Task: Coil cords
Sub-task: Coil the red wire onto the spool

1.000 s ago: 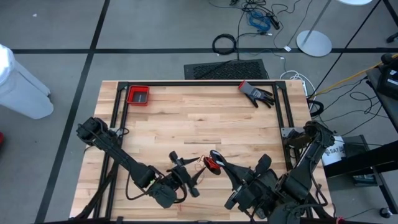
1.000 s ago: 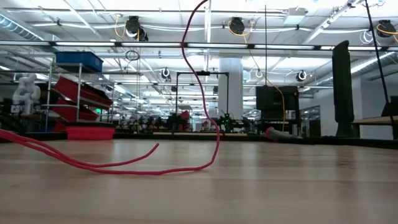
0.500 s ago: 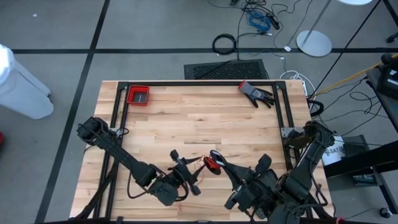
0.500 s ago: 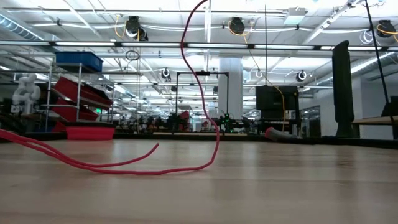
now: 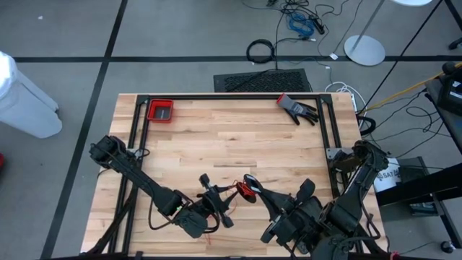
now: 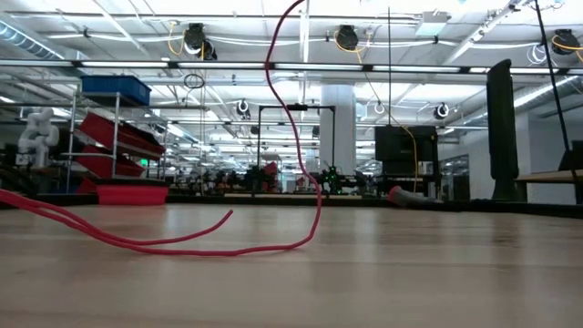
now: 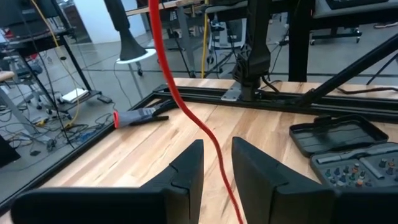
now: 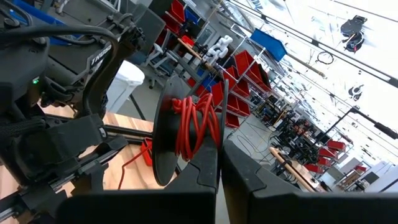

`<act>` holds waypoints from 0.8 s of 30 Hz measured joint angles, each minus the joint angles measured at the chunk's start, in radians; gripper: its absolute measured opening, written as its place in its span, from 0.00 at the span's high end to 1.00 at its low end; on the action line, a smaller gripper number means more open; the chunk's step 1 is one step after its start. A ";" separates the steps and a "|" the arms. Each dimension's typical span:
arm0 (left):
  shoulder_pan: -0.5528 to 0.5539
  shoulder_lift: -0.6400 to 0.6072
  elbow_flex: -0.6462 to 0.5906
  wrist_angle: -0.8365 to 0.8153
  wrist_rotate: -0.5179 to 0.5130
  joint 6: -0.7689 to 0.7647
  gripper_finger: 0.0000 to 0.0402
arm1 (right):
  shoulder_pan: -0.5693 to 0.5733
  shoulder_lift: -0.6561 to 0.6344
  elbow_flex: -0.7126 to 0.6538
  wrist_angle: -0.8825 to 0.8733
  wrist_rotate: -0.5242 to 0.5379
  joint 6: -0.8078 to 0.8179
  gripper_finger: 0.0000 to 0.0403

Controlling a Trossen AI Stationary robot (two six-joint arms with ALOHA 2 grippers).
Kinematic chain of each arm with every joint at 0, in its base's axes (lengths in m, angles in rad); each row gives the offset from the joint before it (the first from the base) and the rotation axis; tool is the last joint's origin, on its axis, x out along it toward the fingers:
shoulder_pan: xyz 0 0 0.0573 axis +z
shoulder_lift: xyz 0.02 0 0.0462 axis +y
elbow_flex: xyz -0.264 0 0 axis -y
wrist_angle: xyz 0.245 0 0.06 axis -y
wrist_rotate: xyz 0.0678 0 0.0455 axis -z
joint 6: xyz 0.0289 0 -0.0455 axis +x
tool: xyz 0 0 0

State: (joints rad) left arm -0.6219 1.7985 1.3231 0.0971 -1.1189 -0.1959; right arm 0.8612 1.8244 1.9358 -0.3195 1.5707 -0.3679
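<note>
The red cord (image 7: 186, 112) runs between the narrow-gapped fingers of the left tool (image 7: 216, 163); the right tool (image 8: 219, 163) grips the black disc (image 8: 165, 140), cord wound on it.

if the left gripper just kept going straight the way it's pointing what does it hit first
Probably the red cord, which runs between the left gripper's fingers and on ahead of them. Past it lies bare table, then the black frame rail. Depth is hard to judge here.

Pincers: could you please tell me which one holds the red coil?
The right pincer: shut on the disc wound with red cord. The left holds none.
</note>
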 joint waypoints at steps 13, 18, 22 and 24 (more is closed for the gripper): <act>0.018 0.000 0.000 0.000 0.039 0.002 0.78 | 0.000 0.000 0.000 0.000 0.000 0.000 1.00; 0.018 0.000 0.000 0.000 0.039 0.002 0.78 | 0.000 0.000 0.000 0.000 0.000 0.000 1.00; 0.018 0.000 0.000 0.000 0.039 0.002 0.78 | 0.000 0.000 0.000 0.000 0.000 0.000 1.00; 0.018 0.000 0.000 -0.001 0.039 0.003 0.78 | 0.000 0.000 0.000 0.000 0.000 0.000 1.00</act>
State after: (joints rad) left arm -0.6041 1.7985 1.3231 0.0963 -1.0801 -0.1932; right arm 0.8608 1.8248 1.9358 -0.3193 1.5707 -0.3679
